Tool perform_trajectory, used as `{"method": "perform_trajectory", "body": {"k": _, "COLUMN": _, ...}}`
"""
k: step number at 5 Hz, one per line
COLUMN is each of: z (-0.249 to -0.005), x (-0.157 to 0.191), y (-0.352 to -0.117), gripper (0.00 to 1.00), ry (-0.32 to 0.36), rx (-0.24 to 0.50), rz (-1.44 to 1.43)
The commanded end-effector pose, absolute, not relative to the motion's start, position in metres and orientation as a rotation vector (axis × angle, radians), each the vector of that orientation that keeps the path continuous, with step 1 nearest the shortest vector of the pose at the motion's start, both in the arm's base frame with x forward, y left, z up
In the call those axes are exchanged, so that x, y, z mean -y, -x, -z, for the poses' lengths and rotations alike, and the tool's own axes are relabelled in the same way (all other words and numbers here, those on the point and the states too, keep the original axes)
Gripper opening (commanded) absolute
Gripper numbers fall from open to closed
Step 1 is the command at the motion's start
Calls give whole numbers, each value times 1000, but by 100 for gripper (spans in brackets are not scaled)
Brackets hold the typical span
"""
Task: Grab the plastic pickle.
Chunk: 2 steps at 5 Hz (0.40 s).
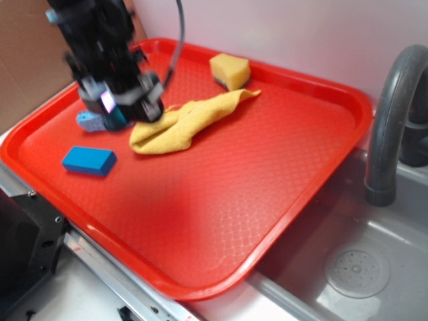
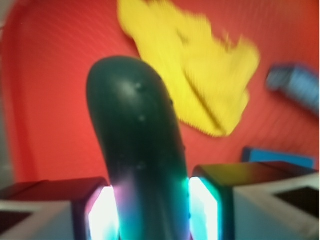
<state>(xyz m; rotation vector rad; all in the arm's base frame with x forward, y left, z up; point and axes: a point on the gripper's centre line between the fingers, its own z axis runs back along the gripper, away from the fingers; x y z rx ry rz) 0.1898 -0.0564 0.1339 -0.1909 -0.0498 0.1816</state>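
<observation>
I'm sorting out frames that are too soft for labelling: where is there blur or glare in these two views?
Exterior view: the gripper and arm are motion-blurred, while the red tray and blue block stay fairly sharp. Wrist view: soft all over; the yellow cloth is smeared, and the plastic pickle sits between glowing pads that tint it.

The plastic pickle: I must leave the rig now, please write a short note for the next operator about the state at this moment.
Gripper: shut on the plastic pickle, one of the fingers on each side of it, seen in the wrist view.
Position: the gripper is over the back left part of the red tray, beside the yellow cloth. The blue block and the yellow sponge lie apart on the tray.
Done: the pickle is grasped.
Left: confirm that the grip is firm; the pictures are blurred, but the pickle is lifted off the tray.
</observation>
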Motion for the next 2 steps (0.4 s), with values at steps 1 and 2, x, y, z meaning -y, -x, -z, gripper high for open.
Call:
{"method": "perform_trajectory", "body": {"k": 1, "z": -233, "x": 45, "y": -185, "gripper": 0, "ry": 216, "rx": 145, "rz": -83}}
{"method": "perform_trajectory", "body": {"k": 2, "z": -221, "x": 48, "y": -191, "gripper": 0, "ry": 178, "rx": 73, "rz": -121}}
